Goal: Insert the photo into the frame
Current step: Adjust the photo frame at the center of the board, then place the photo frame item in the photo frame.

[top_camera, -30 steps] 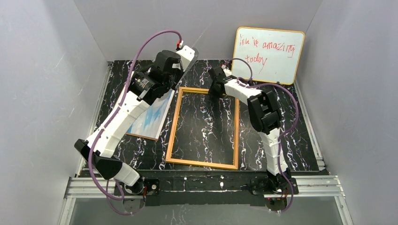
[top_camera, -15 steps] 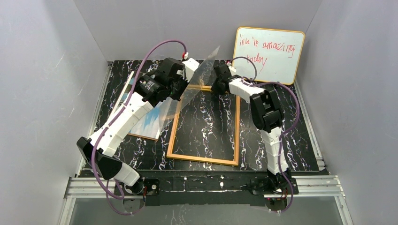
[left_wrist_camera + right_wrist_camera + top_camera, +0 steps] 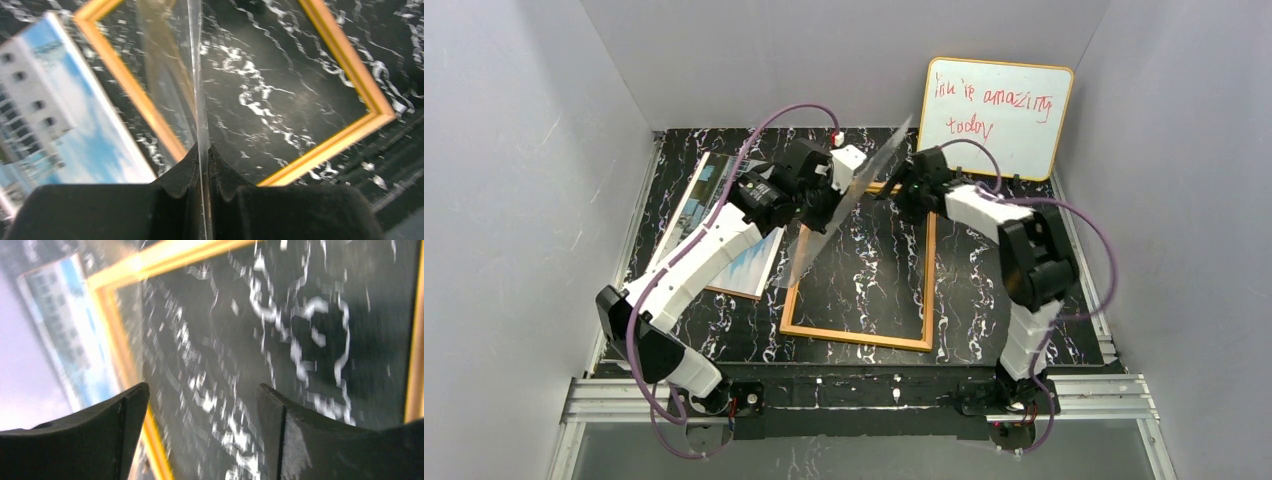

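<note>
The frame, an orange-wood rim, lies flat mid-table with the marble top showing through it. Its clear pane is lifted out and stands tilted on edge over the frame's far left corner. My left gripper is shut on the pane's edge; in the left wrist view the pane runs edge-on between the closed fingers. My right gripper hovers open by the frame's far rim, with nothing between its fingers. The photo, a white building on blue sky, lies face up left of the frame, partly under my left arm.
A yellow-edged whiteboard with red writing leans on the back wall at the right. Grey walls close in the table on three sides. The photo and frame rim lie below the left gripper.
My left gripper has lowered the clear pane and swung it rightward and upright. My right gripper has opened wide and its arm has swung to the right.
</note>
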You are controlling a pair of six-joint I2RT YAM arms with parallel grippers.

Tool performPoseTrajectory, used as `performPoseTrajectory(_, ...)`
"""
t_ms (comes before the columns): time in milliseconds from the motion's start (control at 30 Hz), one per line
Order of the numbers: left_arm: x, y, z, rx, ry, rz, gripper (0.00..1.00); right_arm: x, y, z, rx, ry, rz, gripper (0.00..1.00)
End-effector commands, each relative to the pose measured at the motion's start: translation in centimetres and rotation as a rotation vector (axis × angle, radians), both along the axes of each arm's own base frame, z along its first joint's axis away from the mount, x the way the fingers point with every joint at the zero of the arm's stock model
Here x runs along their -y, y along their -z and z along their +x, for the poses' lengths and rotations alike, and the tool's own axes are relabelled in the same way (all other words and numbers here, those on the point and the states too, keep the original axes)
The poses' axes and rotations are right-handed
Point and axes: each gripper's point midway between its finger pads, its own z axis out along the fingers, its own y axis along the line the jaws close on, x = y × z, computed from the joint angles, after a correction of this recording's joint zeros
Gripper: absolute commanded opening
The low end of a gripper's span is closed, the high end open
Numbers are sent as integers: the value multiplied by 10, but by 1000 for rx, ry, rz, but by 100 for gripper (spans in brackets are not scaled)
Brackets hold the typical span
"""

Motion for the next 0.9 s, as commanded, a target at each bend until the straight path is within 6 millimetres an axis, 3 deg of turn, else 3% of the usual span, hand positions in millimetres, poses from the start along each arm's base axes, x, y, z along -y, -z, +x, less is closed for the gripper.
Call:
performPoseTrajectory(0,22,43,-25,-194,52,-76,4,4,-71,-43,76,-23,260,95)
performPoseTrajectory(167,44,69,-38,-283,77,-160,0,19,-95,-115,145,-20,444,99)
performPoseTrajectory(267,52,91,-47,-345,77,-182,0,27,-98,-142,167,4,526,99)
performPoseTrajectory(400,66,119,-59,-441,71,-220,0,28,-96,-153,151,22,561,99)
performPoseTrajectory(633,80,154,-82,-482,93,-172,0,28,-84,-155,113,68,590,99)
performPoseTrajectory(867,93,173,-97,-500,146,-124,1,36,-57,-155,-9,128,462,96)
